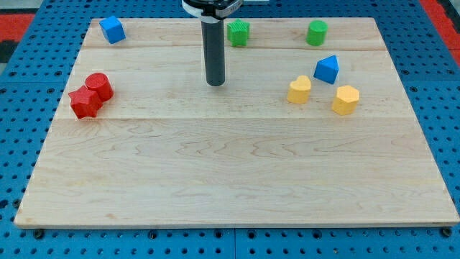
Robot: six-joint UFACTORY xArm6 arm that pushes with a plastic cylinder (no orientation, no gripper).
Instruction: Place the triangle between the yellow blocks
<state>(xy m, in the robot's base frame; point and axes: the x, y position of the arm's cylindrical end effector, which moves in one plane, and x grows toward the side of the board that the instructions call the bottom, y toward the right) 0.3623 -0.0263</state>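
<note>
The blue triangle (327,69) lies at the view's upper right, just above and between two yellow blocks. The yellow heart-shaped block (300,90) sits to its lower left, the yellow hexagon (346,99) to its lower right. A gap separates the two yellow blocks. My tip (215,83) stands on the board near the top centre, well to the left of the triangle and touching no block.
A blue cube (112,29) is at the top left. A green star-like block (238,32) and a green cylinder (317,32) sit along the top edge. A red cylinder (98,85) and a red star (84,103) touch at the left.
</note>
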